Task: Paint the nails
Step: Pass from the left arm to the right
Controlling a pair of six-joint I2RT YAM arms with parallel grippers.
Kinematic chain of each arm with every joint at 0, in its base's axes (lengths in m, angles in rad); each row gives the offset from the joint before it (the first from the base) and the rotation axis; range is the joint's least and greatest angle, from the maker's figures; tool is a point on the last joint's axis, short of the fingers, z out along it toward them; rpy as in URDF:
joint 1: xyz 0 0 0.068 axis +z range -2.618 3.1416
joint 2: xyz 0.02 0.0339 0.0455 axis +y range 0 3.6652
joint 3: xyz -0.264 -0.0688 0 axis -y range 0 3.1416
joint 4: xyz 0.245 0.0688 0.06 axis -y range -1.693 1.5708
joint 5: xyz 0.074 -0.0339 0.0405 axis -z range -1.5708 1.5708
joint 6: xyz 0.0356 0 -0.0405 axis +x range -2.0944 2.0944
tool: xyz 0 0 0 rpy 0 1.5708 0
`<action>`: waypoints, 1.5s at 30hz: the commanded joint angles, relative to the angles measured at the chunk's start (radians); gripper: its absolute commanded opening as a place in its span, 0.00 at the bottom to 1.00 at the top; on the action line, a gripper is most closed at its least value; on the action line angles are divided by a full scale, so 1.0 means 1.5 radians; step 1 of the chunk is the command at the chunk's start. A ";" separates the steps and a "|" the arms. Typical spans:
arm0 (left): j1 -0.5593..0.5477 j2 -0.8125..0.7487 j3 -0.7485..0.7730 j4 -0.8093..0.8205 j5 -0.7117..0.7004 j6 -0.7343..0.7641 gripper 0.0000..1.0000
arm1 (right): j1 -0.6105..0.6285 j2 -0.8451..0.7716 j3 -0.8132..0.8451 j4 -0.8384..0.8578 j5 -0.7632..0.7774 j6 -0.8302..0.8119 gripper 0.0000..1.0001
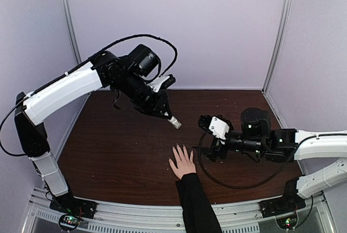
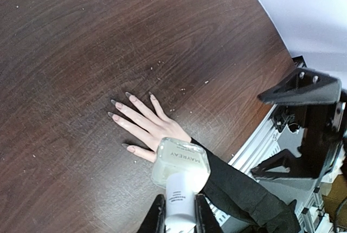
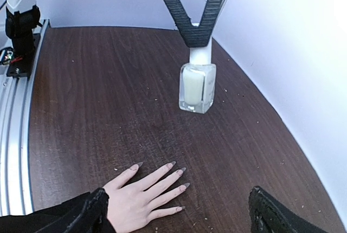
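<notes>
Right fingers [image 3: 269,214] look due to take the polish bottle [image 3: 197,88] next. They would do best to close squarely on its glass body, low and away from the white cap [image 2: 179,203], so cap and brush can be twisted free without tipping polish. They stand wide apart and hold nothing, just right of the hand [image 1: 182,162] in the overhead view. Left fingers [image 2: 155,218], all but closed, pinch the cap, and the bottle hangs from them near frame centre, apparently clear of the table [image 1: 108,146]. The hand lies flat and splayed, palm down, at lower centre, its black sleeve [image 1: 198,206] running off the bottom edge. Its nails [image 3: 182,170] are long and pointed, with greyish tips; whether any carries fresh polish is too small to tell.
</notes>
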 commanded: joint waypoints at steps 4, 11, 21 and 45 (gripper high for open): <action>-0.044 0.026 0.038 0.032 -0.048 -0.084 0.00 | 0.046 0.075 0.037 0.078 0.110 -0.085 0.80; -0.063 0.029 0.042 0.055 -0.065 -0.123 0.00 | 0.065 0.113 0.051 0.128 0.175 -0.096 0.71; -0.069 0.034 0.045 0.060 -0.103 -0.158 0.00 | 0.068 0.151 0.084 0.130 0.198 -0.091 0.56; -0.078 0.040 0.045 0.081 -0.079 -0.167 0.00 | 0.068 0.184 0.092 0.156 0.228 -0.084 0.35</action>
